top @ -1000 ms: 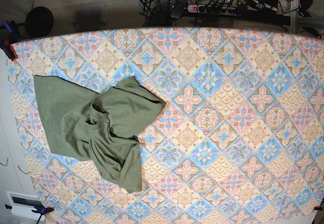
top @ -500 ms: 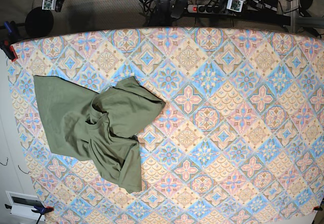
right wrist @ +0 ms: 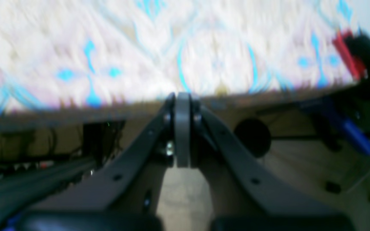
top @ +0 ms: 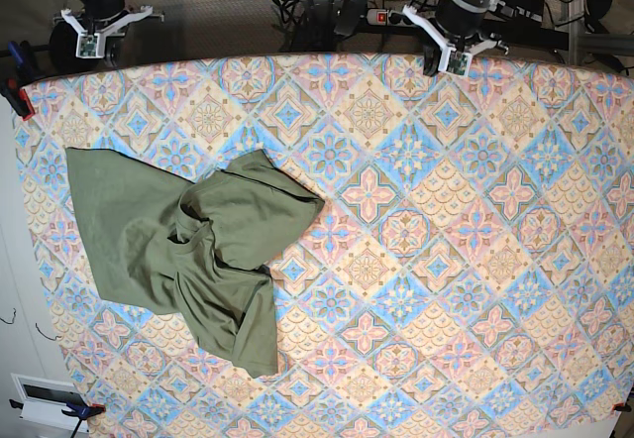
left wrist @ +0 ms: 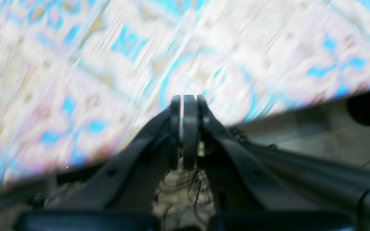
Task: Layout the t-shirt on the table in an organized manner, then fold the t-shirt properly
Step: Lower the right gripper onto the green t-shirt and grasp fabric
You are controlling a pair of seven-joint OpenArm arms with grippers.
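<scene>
1. Left gripper point(left wrist: 185, 106) and right gripper point(right wrist: 182, 102) both have jaws pressed together, empty, at the table's point(top: 475, 260) far edge.
2. T-shirt point(top: 188, 250) lies crumpled near the table's right-arm side, well apart from both.
3. Risk: pinching stacked layers, dragging the bundle off the edge.
4. Wrist views smeared; sleeves and collar buried in folds.

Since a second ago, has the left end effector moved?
Yes. The left end effector has come forward past the power strip to the table edge.

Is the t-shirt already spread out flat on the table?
No, the t-shirt lies crumpled, folded over itself on the table.
</scene>
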